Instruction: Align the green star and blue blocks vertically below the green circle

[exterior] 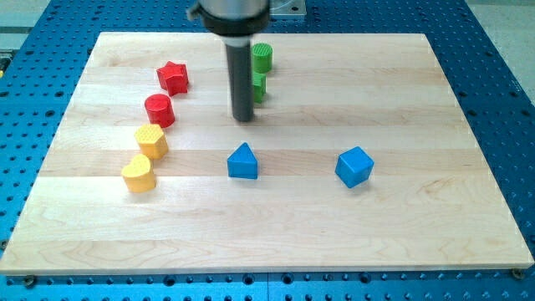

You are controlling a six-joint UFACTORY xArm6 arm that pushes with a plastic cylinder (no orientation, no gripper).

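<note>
1. Green circle: near the board's top edge, a little left of centre, just right of the rod.
2. Green star: directly below the green circle, close to or touching it; its left part is hidden behind the rod, so its shape is only partly readable.
3. Blue triangular block: mid-board, below the green pair and slightly to the view's left of them.
4. Blue cube: at about the same height as the triangular block, well apart to the view's right.
5. My tip: bare rod end, nothing to open or clamp. It sits just left of and below the green star, above the blue triangular block with clear board between. Whether the rod touches the star cannot be told.
6. Red star and red cylinder: upper left, the cylinder below the star.
7. Yellow hexagonal block and yellow heart: continue that left-hand column downward, near each other.
8. Wooden board: lies on a blue perforated table.
</note>
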